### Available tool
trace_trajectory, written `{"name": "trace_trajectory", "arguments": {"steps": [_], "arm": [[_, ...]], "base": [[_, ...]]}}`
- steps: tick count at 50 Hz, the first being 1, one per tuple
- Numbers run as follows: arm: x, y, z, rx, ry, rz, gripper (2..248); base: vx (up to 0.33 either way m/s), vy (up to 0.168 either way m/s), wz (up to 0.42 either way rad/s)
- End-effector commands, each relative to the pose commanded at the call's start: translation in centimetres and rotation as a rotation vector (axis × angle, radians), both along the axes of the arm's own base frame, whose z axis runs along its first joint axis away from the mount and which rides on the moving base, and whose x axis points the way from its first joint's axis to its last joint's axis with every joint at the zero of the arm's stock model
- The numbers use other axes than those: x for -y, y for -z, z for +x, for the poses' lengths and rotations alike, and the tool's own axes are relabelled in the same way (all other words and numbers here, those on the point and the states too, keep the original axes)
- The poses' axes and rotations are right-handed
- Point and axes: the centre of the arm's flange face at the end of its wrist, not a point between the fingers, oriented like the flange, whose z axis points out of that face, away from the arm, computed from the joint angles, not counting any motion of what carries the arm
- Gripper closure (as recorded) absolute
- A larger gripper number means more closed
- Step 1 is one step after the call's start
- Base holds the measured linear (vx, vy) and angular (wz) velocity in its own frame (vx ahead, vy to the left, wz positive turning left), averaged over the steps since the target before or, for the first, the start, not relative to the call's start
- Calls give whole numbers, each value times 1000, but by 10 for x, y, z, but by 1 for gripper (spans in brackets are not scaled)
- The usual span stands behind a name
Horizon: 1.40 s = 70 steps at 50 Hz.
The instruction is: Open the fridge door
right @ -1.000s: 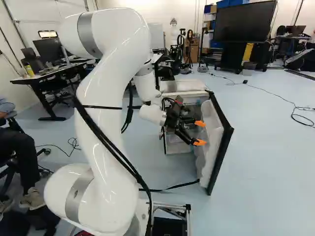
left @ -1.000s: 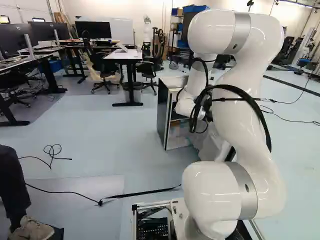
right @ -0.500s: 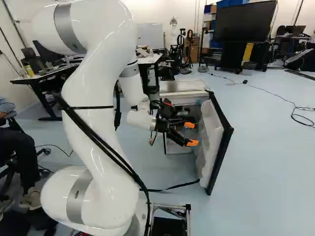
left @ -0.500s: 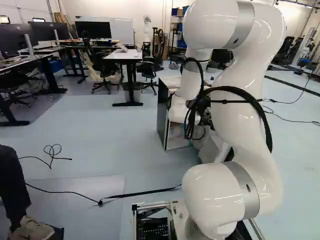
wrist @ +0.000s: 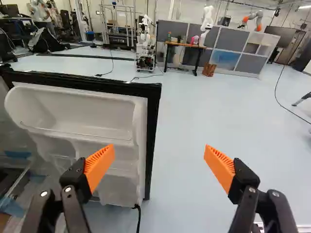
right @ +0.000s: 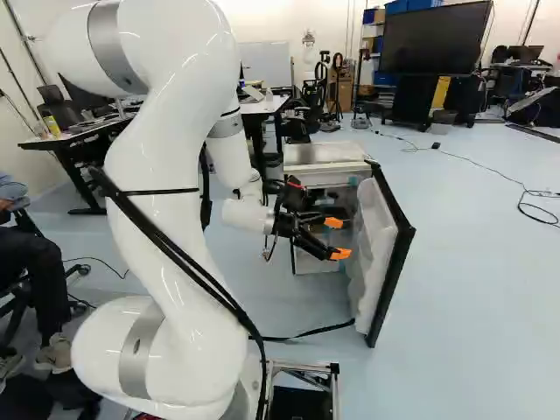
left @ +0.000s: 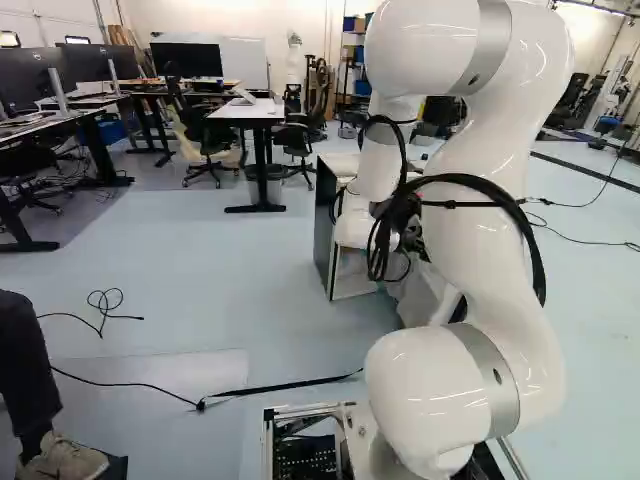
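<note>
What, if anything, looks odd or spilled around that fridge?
Nothing looks spilled or damaged. The fridge door stands open, as the task wants; only a black strap lying loose across the floor looks untidy.

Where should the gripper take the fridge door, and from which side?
Probably by the free upright edge of the door, coming edge-on from the base's side. The door stands ajar with that thin edge toward the base, so one finger could go on the white inner face, the other outside. The gripper, now open, faces the inner side and would likely need turning.

Robotics lab, robot arms (wrist: 206,20) along the far side, desks (left: 245,108), monitors (left: 186,60), office chairs (left: 204,135), loose floor cables (right: 499,175)
</note>
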Motion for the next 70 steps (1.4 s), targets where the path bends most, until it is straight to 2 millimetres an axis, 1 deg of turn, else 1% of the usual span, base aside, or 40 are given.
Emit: {"name": "trace_trajectory", "arguments": {"steps": [33, 52, 70], "arm": [[-1, -13, -2, 33, -123, 20, 3], [-4, -25, -4, 61, -250, 39, 3], [-9, -39, -9, 89, -405, 60, 3]], "base": [[0, 0, 0], [0, 0, 0], [0, 0, 0]]}}
